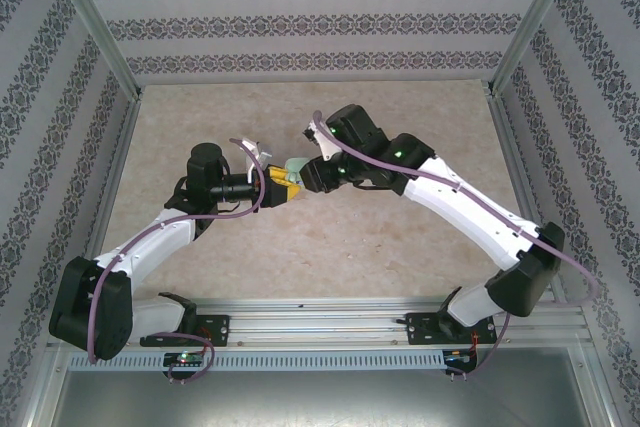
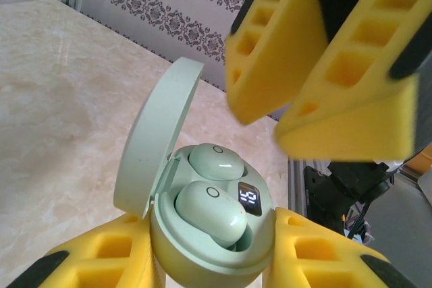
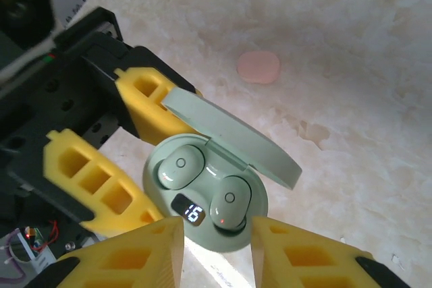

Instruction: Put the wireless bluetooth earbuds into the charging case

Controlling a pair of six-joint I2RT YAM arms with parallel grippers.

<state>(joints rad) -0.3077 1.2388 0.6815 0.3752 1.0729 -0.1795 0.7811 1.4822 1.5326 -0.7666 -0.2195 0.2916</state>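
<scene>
Left gripper (image 2: 212,261): held green case (image 3: 206,190), lid open
Earbuds (image 3: 229,204): two green, sat in case
Right gripper (image 3: 216,251): just beside case, jaws stood slightly apart, empty

open lid (image 2: 158,143) flanks case (image 2: 202,264), right fingers (image 2: 358,99) crowd above

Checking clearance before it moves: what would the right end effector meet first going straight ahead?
Probably the open charging case held by the left end effector, near the closer seated earbud; depth is unclear.
</scene>
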